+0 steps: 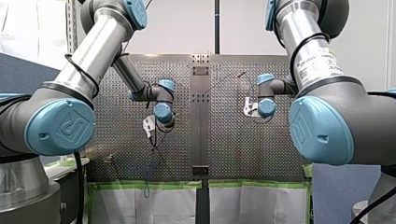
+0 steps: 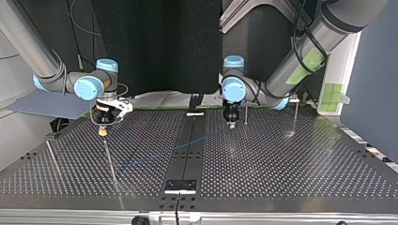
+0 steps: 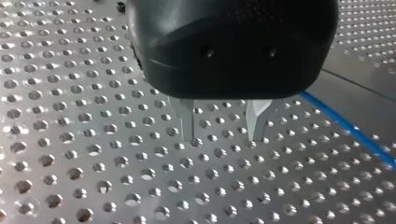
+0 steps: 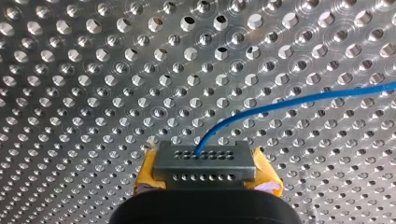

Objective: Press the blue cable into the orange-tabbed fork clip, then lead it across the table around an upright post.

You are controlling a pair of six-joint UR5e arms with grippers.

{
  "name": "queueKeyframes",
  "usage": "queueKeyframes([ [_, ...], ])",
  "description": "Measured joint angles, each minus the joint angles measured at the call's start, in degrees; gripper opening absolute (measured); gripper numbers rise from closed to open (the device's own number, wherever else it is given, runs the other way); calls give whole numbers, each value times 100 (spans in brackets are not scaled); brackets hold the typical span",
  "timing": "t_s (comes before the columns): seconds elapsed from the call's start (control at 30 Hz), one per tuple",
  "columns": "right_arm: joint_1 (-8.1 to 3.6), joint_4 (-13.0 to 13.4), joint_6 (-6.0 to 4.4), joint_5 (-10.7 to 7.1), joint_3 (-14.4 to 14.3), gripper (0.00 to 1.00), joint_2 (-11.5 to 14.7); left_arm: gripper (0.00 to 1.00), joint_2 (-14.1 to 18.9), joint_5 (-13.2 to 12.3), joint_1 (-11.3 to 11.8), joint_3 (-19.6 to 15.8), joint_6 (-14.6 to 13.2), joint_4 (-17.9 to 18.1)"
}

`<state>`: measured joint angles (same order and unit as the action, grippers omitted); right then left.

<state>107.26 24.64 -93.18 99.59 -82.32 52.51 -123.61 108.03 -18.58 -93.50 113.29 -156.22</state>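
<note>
The blue cable (image 4: 299, 99) rises out of a grey perforated end block (image 4: 204, 173). My right gripper (image 4: 204, 168) is shut on that block, with its yellow pads (image 4: 148, 171) on either side. In the top view, my right gripper (image 2: 103, 130) hangs low over the plate at the left. From there the blue cable (image 2: 187, 143) runs across the middle strip toward my left gripper (image 2: 231, 123). My left gripper (image 3: 224, 138) stands open just above the plate, with nothing between its metal fingers (image 3: 187, 122). The cable (image 3: 348, 127) passes beside it without touching.
Thin upright posts (image 2: 245, 114) (image 2: 295, 115) stand behind my left gripper in the top view, and slanted rods (image 2: 51, 154) stand near my right one. A small clip-like fitting (image 1: 109, 159) sits near the front view's lower left. A dark centre strip (image 2: 187, 154) splits the perforated table (image 2: 291, 168).
</note>
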Motion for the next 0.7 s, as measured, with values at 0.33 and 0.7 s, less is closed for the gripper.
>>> queueKeyframes([
  [0.33,-1,-2,-9,0,0,0,-6,56,-308,-278,25,-463,19,263],
  [0.7,-3,6,-1,35,-32,0,-22,56,-790,-538,166,-735,138,818],
])
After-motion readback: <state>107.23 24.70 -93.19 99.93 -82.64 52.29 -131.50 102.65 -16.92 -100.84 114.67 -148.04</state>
